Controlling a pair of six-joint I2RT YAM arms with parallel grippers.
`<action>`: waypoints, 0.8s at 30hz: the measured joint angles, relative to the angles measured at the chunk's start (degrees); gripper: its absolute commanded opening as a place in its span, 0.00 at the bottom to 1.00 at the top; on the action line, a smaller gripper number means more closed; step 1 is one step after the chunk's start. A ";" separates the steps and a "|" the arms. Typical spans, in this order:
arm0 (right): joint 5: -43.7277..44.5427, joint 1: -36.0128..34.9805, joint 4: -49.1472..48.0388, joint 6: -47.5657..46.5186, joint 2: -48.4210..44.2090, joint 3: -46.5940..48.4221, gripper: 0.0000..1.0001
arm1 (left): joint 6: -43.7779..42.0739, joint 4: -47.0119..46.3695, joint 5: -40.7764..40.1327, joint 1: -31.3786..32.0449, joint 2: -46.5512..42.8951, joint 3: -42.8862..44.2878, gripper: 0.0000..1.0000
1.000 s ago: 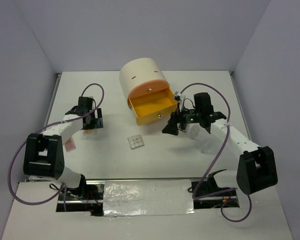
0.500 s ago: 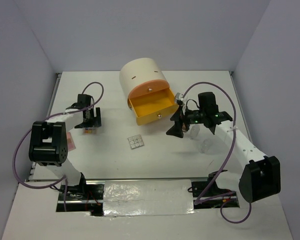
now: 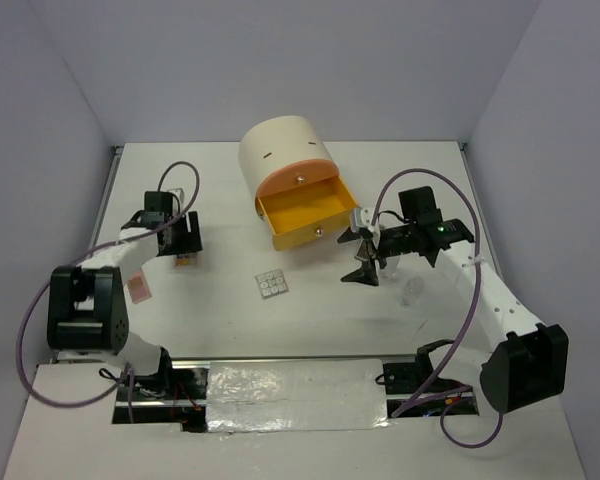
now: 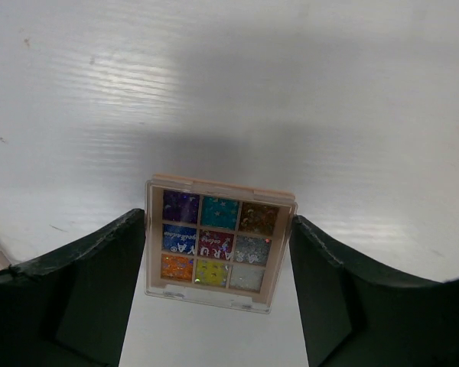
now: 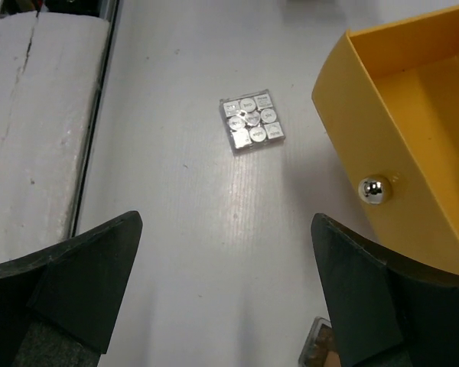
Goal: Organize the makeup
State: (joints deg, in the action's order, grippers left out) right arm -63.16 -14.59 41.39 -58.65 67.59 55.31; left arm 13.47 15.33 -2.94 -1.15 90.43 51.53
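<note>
Makeup lies scattered over the white worktop (image 3: 310,330), none of it in the open orange-yellow drawer (image 3: 302,208) of the cream cylindrical unit (image 3: 280,150). A nine-pan colour palette (image 4: 219,243) is held just off the worktop on the left side, framed by the left claw (image 4: 218,222). In the left wrist view the claw's dark fingers (image 4: 99,283) stand right against the palette's two side edges, gripping it. Nearer the arm bases, a pinkish card (image 3: 140,290) rests apart from that palette.

Towards the middle, a square grey-white palette (image 3: 271,284) sits alone in front of the drawer. The right claw (image 3: 363,268) hangs above the worktop just right of the drawer's front corner, jaws spread wide with nothing between them. Its wrist view looks down on the grey-white palette and on the drawer's yellow wall with its silver knob (image 5: 373,189). A clear little bottle (image 3: 412,290) stands on the worktop just right of this claw, below the right forearm
</note>
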 measured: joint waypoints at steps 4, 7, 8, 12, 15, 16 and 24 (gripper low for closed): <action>2.36 -0.26 -6.45 0.17 -5.40 -3.39 1.00 | 1.27 -1.29 6.64 3.02 -11.67 -2.62 0.21; 4.68 -0.66 -13.46 2.40 -12.17 -7.87 0.90 | 1.79 -6.01 12.04 9.22 -20.63 -2.51 0.21; 4.94 -0.83 -13.99 2.29 -12.59 -8.04 0.82 | 1.84 -7.63 13.42 11.32 -22.75 -2.08 0.21; 4.33 -1.16 -12.20 1.70 -9.53 -3.93 0.36 | 2.03 -12.20 16.35 19.28 -24.28 2.34 0.21; 4.48 -1.18 -12.02 2.27 -6.34 -2.43 0.37 | 1.81 -13.40 15.67 24.39 -21.29 7.30 0.22; 4.70 -1.16 -11.82 2.47 -6.34 -2.49 0.39 | 1.57 -13.35 15.08 26.08 -20.11 9.01 0.22; 4.76 -1.20 -12.41 3.37 -9.94 -2.84 0.48 | -6.51 -8.33 7.34 37.27 -6.45 24.70 0.27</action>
State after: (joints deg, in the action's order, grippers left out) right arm -58.39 -15.79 28.97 -55.29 57.65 52.47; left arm 6.96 7.01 4.40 36.12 83.99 76.23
